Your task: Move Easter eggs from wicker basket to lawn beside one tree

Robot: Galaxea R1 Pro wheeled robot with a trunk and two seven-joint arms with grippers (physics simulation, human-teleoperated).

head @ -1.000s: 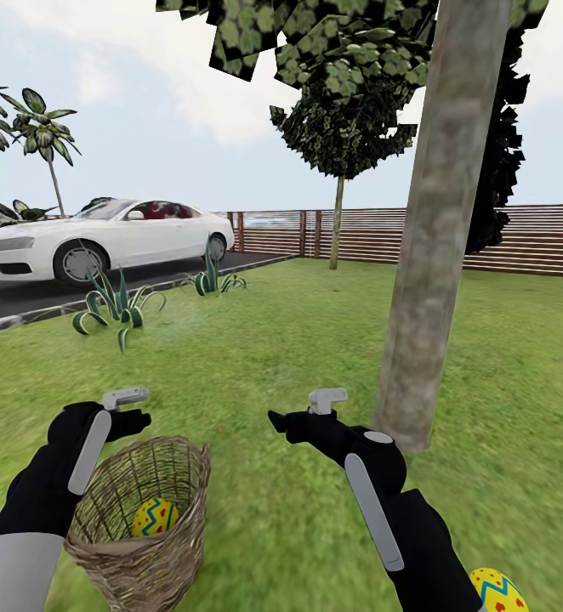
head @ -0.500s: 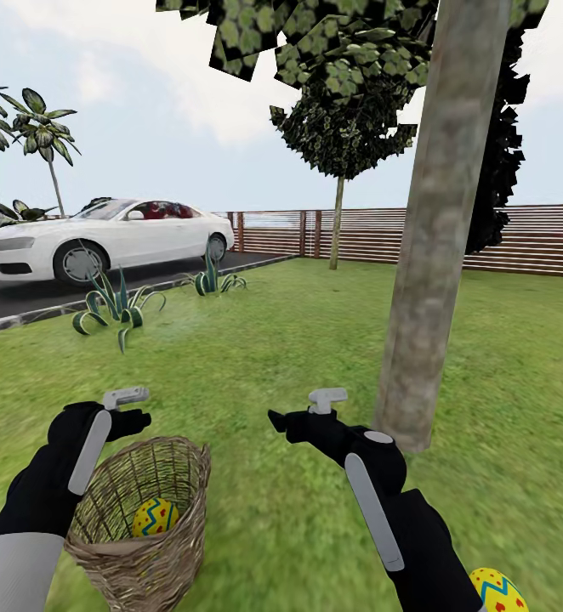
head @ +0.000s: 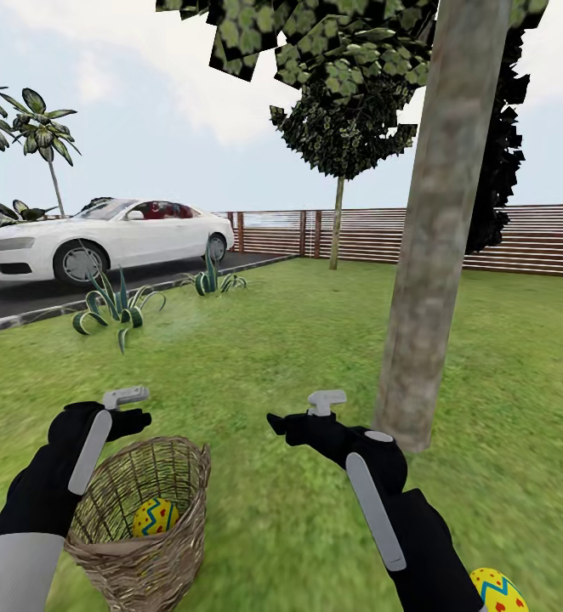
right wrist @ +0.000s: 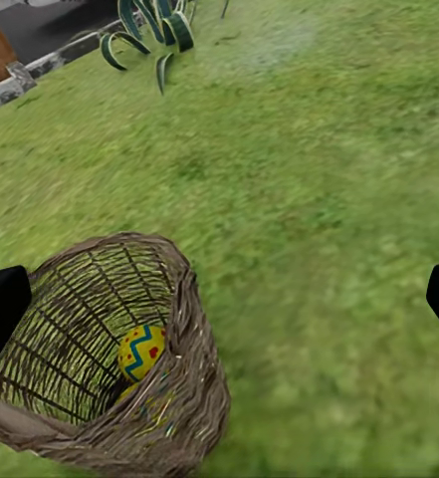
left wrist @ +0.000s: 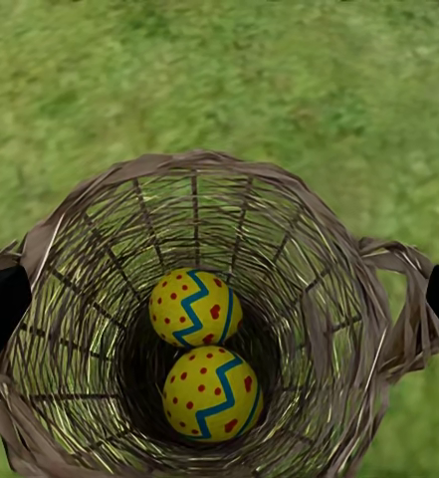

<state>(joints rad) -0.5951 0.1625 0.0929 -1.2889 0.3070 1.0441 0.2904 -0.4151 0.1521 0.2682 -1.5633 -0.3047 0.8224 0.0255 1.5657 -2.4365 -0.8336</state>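
On the lawn (head: 256, 357) ahead of me, the wicker basket (head: 141, 518) stands upright at the lower left of the head view, its far side partly covered by my left forearm. My left gripper (head: 128, 406) hovers just above the basket's far rim; from the head camera I cannot tell how its jaws stand, but the left wrist view shows a dark fingertip (left wrist: 0, 311) at each edge of the frame, well apart, with nothing between them, so I read it as released. That wrist view looks straight down into the basket (left wrist: 368, 299), where two Easter eggs lie touching at the bottom: one egg (left wrist: 195, 308) and a second egg (left wrist: 212, 393) beside it. The head camera catches only part of one of them (head: 155, 517) through the open top.

My right gripper (head: 303, 416) hangs over bare grass between the basket and the tree (head: 439, 229). Its fingertips (right wrist: 2, 304) likewise sit wide apart at the frame edges, holding nothing: released. The right wrist view shows the basket (right wrist: 189, 388) obliquely, with one egg (right wrist: 140, 351) visible inside.

A third egg (head: 498, 591) lies on the grass at the lower right corner of the head view, cut off by the frame edge and partly hidden behind my right arm, near the trunk's base.
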